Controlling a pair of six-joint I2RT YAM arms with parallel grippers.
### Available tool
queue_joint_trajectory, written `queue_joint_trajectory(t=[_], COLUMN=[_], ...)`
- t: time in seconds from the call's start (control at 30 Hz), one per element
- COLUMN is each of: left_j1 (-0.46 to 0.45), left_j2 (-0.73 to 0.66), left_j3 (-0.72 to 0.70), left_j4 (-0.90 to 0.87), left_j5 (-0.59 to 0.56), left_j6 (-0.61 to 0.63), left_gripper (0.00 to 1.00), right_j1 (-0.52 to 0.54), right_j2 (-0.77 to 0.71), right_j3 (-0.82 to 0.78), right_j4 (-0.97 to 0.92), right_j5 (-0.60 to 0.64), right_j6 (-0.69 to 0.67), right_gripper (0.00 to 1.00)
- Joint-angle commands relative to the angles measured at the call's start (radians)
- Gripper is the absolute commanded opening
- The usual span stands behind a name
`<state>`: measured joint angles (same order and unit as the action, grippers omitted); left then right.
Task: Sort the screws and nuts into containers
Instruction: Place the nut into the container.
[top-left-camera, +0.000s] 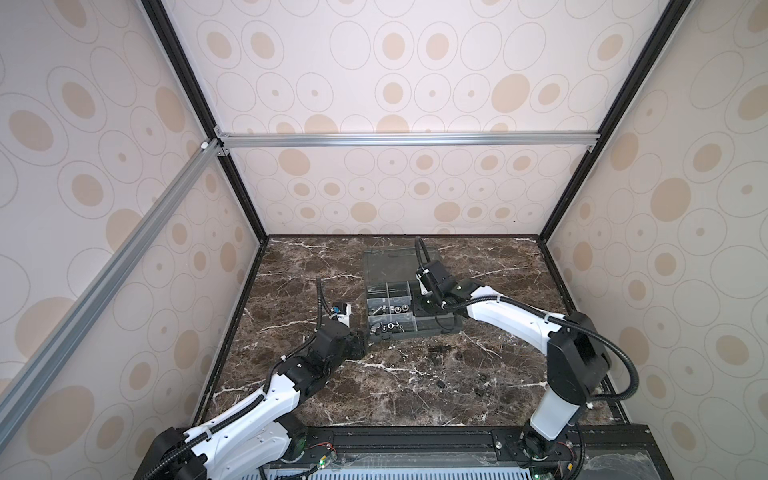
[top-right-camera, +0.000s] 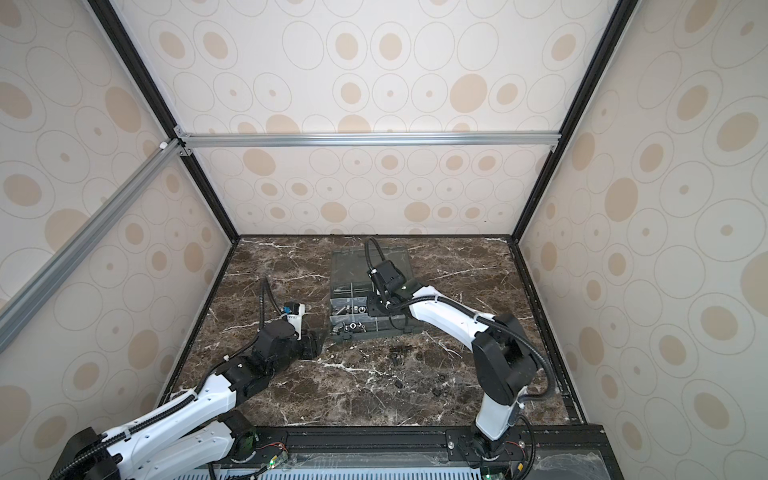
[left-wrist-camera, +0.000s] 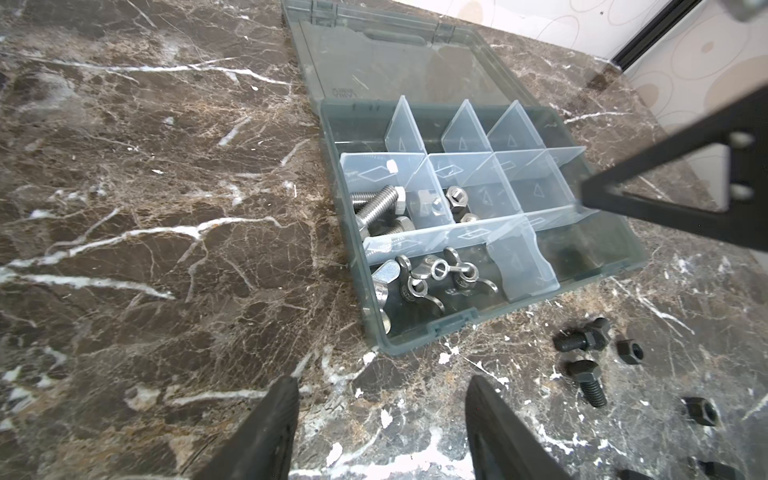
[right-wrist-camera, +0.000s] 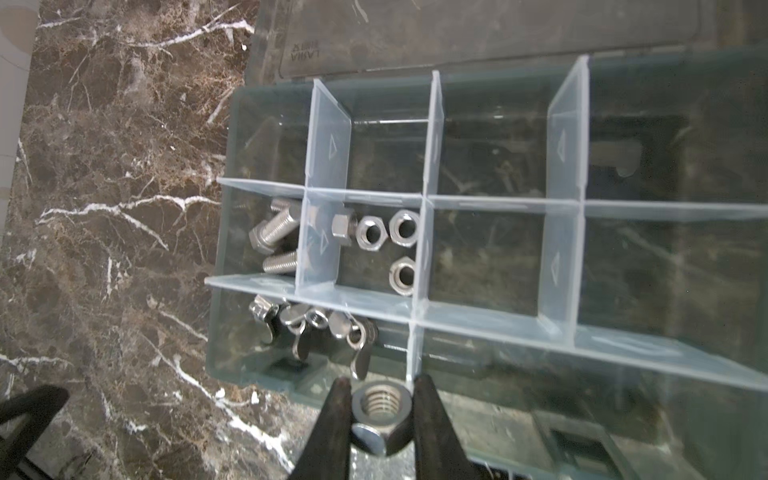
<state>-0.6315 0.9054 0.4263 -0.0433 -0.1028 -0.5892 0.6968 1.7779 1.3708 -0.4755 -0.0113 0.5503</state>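
The smoky-grey organiser box (top-left-camera: 440, 325) lies open at mid-table, its containers (right-wrist-camera: 490, 257) parted by pale dividers. Silver screws (right-wrist-camera: 276, 232) fill one compartment. Hex nuts (right-wrist-camera: 390, 232) sit in the one beside it, and wing nuts (right-wrist-camera: 316, 324) lie in a front one. My right gripper (right-wrist-camera: 382, 390) is shut on a silver hex nut (right-wrist-camera: 381, 415), hovering at the box's front wall by the wing-nut compartment. My left gripper (left-wrist-camera: 382, 386) stands open and holds nothing, low over the marble off the box's front-left corner (left-wrist-camera: 388, 349).
Black screws (left-wrist-camera: 582, 338) and black nuts (left-wrist-camera: 629, 351) lie loose on the marble in front of the box, also seen in a top view as dark bits (top-left-camera: 440, 353). The clear lid (top-left-camera: 390, 262) lies flat behind the box. Patterned walls close three sides.
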Motion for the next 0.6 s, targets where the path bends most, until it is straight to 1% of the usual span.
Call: queue_joint_trajectory(t=[0.0,0.23,0.37,0.57], left_j1=[0.01,0.009,0.01,0.01], left_j2=[-0.033,-0.084,-0.097,-0.1], left_j3=[-0.008,-0.04,-0.051,-0.058], left_j4=[-0.022,-0.023,-0.019,-0.01], left_j5=[0.006,0.018,0.025,0.032], left_j6=[-0.037,-0.059,-0.066,-0.069], left_gripper=[0.64,0.64,0.64,0.64], right_j1=[0.01,0.012,0.015,0.02], right_j2=[0.077,0.227,0.275,0.303], right_j3=[0.098,0.261,0.285,0.288], right_j4=[-0.046,-0.103,-0.11,-0.124], right_j5=[-0.011,-0.019,-0.024,-0.03], right_j6=[-0.038,-0.066,-0.068,-0.07], right_gripper=[0.22,0.22,0.22,0.24])
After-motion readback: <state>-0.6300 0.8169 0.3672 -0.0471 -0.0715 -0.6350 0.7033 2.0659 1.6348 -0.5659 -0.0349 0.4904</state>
